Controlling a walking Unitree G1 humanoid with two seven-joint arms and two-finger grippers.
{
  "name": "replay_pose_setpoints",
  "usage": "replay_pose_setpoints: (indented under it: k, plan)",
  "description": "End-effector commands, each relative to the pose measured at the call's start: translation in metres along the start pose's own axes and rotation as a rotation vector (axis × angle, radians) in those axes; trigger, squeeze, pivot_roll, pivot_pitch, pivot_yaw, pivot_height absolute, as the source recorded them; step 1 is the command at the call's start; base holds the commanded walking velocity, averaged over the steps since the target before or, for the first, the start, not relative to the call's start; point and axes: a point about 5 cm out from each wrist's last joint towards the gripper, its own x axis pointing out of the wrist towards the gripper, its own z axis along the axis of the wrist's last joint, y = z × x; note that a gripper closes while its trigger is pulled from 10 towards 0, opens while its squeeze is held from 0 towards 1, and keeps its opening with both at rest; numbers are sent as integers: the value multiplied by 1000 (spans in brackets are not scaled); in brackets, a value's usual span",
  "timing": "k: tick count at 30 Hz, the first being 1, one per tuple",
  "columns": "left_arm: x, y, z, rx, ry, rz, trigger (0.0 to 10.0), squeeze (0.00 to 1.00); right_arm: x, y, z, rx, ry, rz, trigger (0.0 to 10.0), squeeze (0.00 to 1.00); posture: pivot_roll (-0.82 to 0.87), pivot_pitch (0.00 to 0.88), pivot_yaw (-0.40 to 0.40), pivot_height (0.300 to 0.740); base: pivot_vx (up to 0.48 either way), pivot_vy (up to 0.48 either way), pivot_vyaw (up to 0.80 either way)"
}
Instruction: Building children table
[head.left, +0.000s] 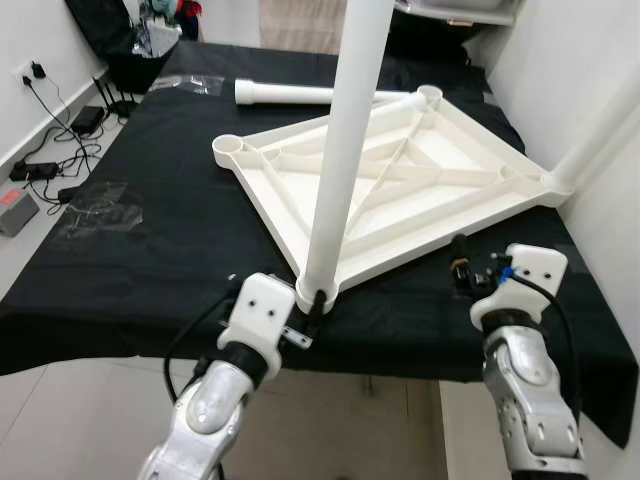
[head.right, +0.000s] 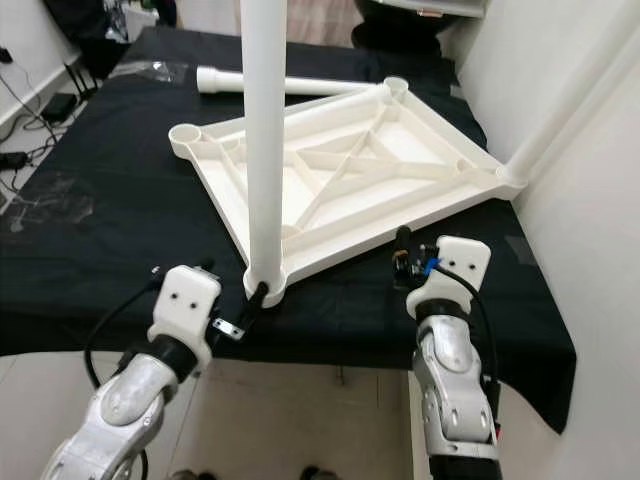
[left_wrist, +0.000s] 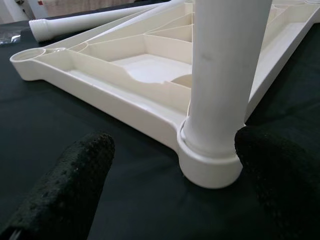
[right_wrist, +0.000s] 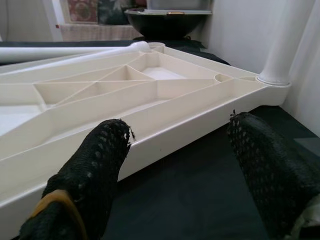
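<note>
Left eye view showed a white table top (head.left: 400, 180) lying upside down, ribs up, on a black cloth (head.left: 170, 250). One white leg (head.left: 345, 150) stood upright in the near corner socket, a second leg (head.left: 600, 135) rose from the right corner, and a third leg (head.left: 285, 94) lay flat on the cloth beyond the far edge. The left gripper (head.left: 312, 312) sat at the base of the near leg; the right gripper (head.left: 462, 262) hovered just beside the near right edge of the top.

Left wrist view showed its black fingers (left_wrist: 65, 190) spread wide, one on either side of the near corner socket (left_wrist: 210, 160), neither clearly pressing it.

Right wrist view showed two black fingertips (right_wrist: 95, 165) spread wide apart and empty, with the rim of the table top just ahead of them.
</note>
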Motion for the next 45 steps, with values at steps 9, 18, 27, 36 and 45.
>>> replay_pose_setpoints:
  k: [9,18,27,36,45]
  plan:
    - [-22,15,-26,-76,101,95,10000,0,-32,18,-9,-37,63,101,10000,0,75,100,-61,740,0,0,-318]
    - [-23,14,-34,-107,127,103,10000,0,-35,23,-12,-41,83,101,10000,0,73,85,-60,740,0,0,0]
    - [-24,12,-37,-114,132,105,10000,0,-37,17,-21,-43,124,85,10000,0,72,68,-65,740,0,32,0]
    - [-25,12,-39,-114,136,104,10000,0,-36,18,-23,-39,130,80,10000,0,76,64,-67,740,0,383,0]
    - [-24,12,-39,-109,137,96,10000,0,-34,18,-23,-41,129,71,10000,0,76,74,-62,740,0,437,0]
